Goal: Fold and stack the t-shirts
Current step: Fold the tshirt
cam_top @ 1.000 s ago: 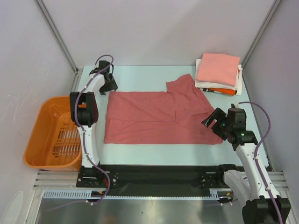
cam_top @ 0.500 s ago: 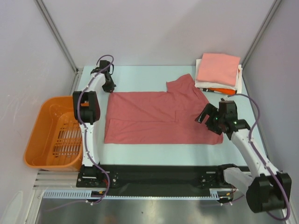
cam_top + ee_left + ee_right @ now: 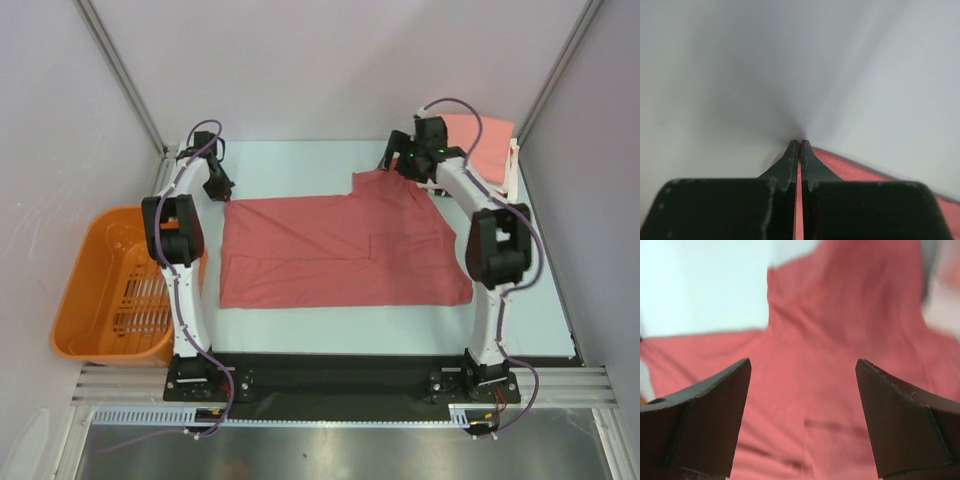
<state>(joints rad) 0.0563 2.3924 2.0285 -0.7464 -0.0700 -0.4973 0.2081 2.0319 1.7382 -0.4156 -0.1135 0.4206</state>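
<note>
A dusty-red t-shirt (image 3: 340, 250) lies spread flat on the pale table (image 3: 300, 165). My left gripper (image 3: 218, 188) is at its far left corner, and in the left wrist view it (image 3: 799, 146) is shut with a strip of the red cloth (image 3: 855, 171) pinched between the jaws. My right gripper (image 3: 396, 160) hovers open over the raised sleeve at the shirt's far right. In the right wrist view it (image 3: 804, 365) stands wide apart above the red t-shirt (image 3: 840, 315), not touching it. A folded stack with a salmon-pink t-shirt (image 3: 490, 140) on top sits at the back right, partly behind the right arm.
An orange plastic basket (image 3: 105, 285) stands off the table's left edge. Grey walls with metal posts close in the back and both sides. The right arm stretches along the table's right side, over the shirt's right edge. A black rail (image 3: 340, 370) runs along the near edge.
My left gripper has shut on the shirt's far left corner. My right arm has swung from the shirt's near right edge to the far side, above the sleeve, still open.
</note>
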